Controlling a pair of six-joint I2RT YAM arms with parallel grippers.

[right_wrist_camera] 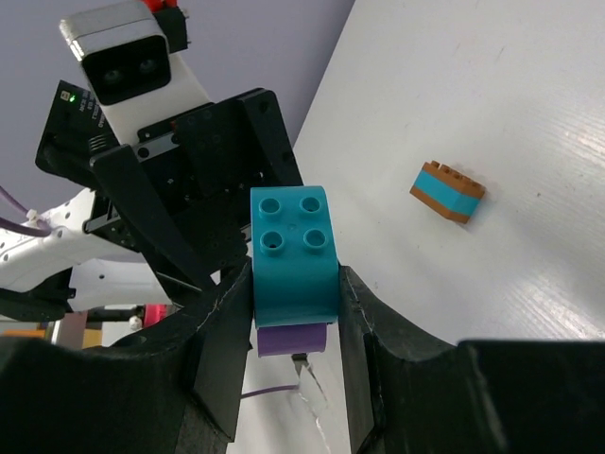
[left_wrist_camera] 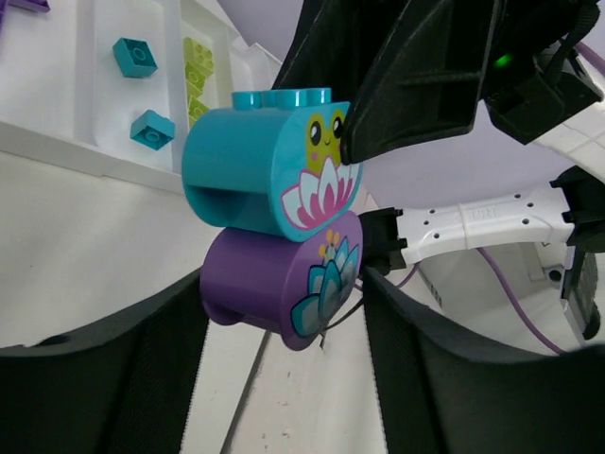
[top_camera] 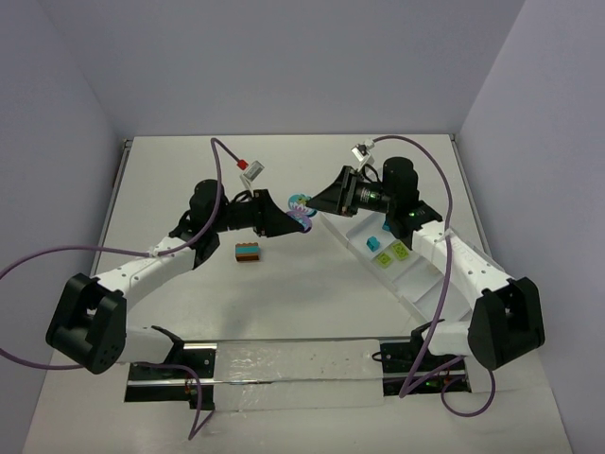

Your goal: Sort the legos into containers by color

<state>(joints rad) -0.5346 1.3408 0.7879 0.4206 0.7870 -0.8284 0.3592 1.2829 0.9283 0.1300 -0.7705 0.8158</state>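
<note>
Right hand (right_wrist_camera: 294, 288) grips lego clump (left_wrist_camera: 272, 184) over white table (top_camera: 284, 303), lilac walls (top_camera: 284, 66).

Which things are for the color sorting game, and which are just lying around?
For the job:
- teal brick, pinched by the right gripper
- purple brick, with the left gripper closing on it
- brown-and-teal clump on the table
- white tray and its sorted bricks

Just lying about:
- purple cables
- shiny strip at the near edge
</note>
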